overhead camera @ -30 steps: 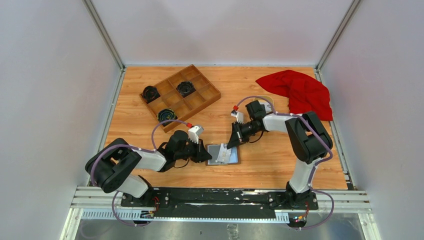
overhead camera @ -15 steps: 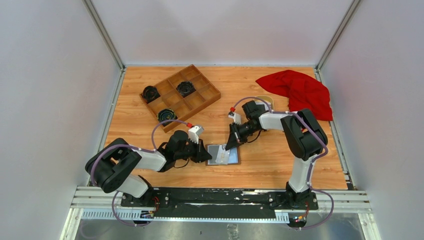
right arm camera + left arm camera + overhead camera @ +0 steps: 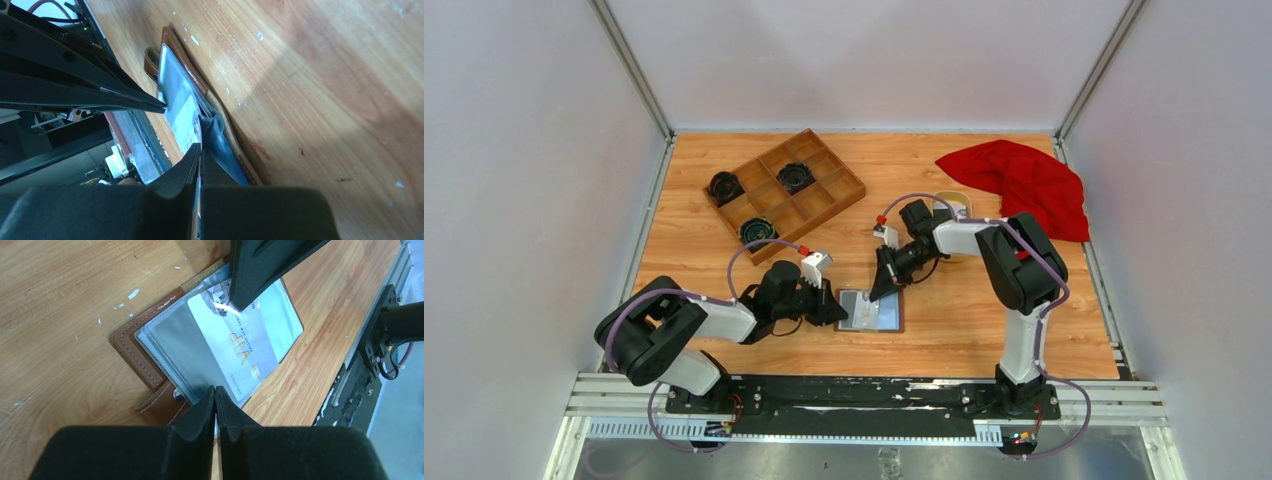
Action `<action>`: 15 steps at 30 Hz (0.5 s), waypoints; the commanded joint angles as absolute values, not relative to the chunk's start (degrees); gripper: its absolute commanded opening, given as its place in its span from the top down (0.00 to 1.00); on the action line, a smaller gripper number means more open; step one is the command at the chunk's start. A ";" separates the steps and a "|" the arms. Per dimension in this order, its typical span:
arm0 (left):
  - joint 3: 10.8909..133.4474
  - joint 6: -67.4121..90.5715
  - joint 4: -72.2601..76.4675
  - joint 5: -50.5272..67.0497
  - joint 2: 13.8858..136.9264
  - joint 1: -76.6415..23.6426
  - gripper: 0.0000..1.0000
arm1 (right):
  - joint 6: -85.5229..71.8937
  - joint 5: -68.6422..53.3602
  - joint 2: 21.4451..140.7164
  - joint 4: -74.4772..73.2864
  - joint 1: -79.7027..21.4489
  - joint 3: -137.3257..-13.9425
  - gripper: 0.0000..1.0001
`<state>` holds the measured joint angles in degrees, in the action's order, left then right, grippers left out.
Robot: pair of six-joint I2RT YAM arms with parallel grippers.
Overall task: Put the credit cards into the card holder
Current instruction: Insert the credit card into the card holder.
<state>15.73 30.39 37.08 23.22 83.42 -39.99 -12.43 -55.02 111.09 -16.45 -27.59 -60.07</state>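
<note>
The brown card holder (image 3: 890, 312) lies open on the table between the arms, its clear sleeves (image 3: 175, 345) upward. A whitish credit card (image 3: 235, 345) with gold lettering lies slanted among the sleeves; I cannot tell how deep it sits. My left gripper (image 3: 215, 390) is shut on the left edge of a sleeve, beside the snap tab. My right gripper (image 3: 200, 147) is shut, and its tip (image 3: 236, 302) presses on the card's far corner. In the right wrist view the card (image 3: 187, 122) shows beside the holder's blue lining. Other credit cards are in view in the yellow dish.
A wooden compartment tray (image 3: 784, 192) holding black round parts stands at the back left. A red cloth (image 3: 1024, 185) lies at the back right. A yellow dish (image 3: 951, 203) peeks out behind the right arm. The metal rail (image 3: 864, 395) runs along the near edge.
My right gripper has moved left and nearer over the card holder, and the card has slid from askew to lying more in line with the sleeves. The left arm has stayed put.
</note>
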 commanded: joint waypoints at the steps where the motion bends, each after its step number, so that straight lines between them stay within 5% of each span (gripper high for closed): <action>1: 15.20 28.57 34.19 22.84 84.94 -40.25 0.92 | -12.17 -53.34 114.29 -19.16 -29.32 -61.45 1.00; 6: 15.21 28.72 34.16 22.94 85.01 -40.25 0.92 | -13.08 -55.61 116.59 -19.02 -29.56 -63.32 0.98; 15: 14.86 28.96 34.13 22.76 84.37 -40.25 0.92 | -6.00 -54.43 115.09 -24.21 -29.96 -66.64 0.59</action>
